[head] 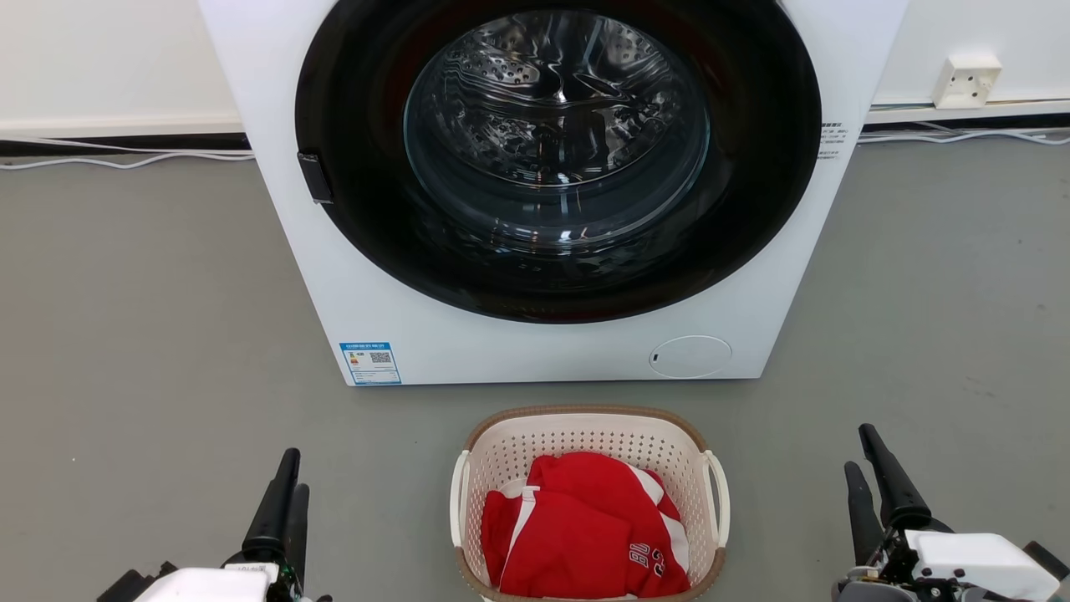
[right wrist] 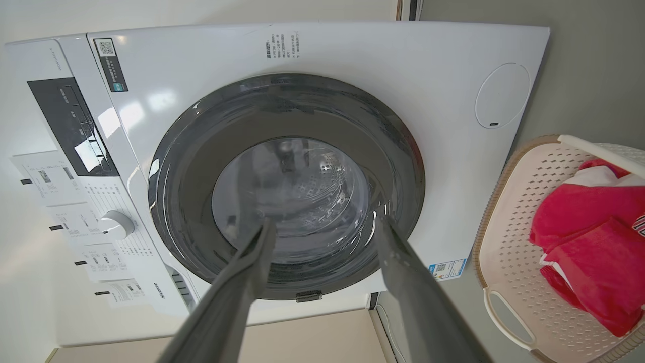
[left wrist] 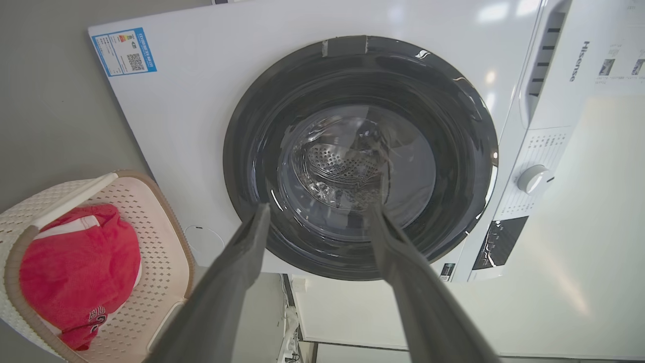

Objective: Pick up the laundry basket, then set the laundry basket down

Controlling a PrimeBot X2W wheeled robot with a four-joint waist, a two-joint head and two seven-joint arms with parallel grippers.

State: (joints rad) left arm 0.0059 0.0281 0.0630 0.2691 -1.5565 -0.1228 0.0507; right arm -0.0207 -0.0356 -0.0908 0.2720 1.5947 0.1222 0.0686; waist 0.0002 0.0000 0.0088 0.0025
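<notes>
Jaws apart and empty on left gripper point(head: 294, 473) and right gripper point(head: 858, 450); laundry basket point(head: 585, 412) between them, touched by neither.
Each gripper stands well off its side of the basket, which rests on the grey floor point(head: 150, 334) just before the washer point(head: 518, 355). Thin perforated plastic holding one red garment point(head: 585, 535): probably light, stiff yet slightly flexible; the white loop handles point(head: 458, 500) look the surest holds, one per gripper.
</notes>
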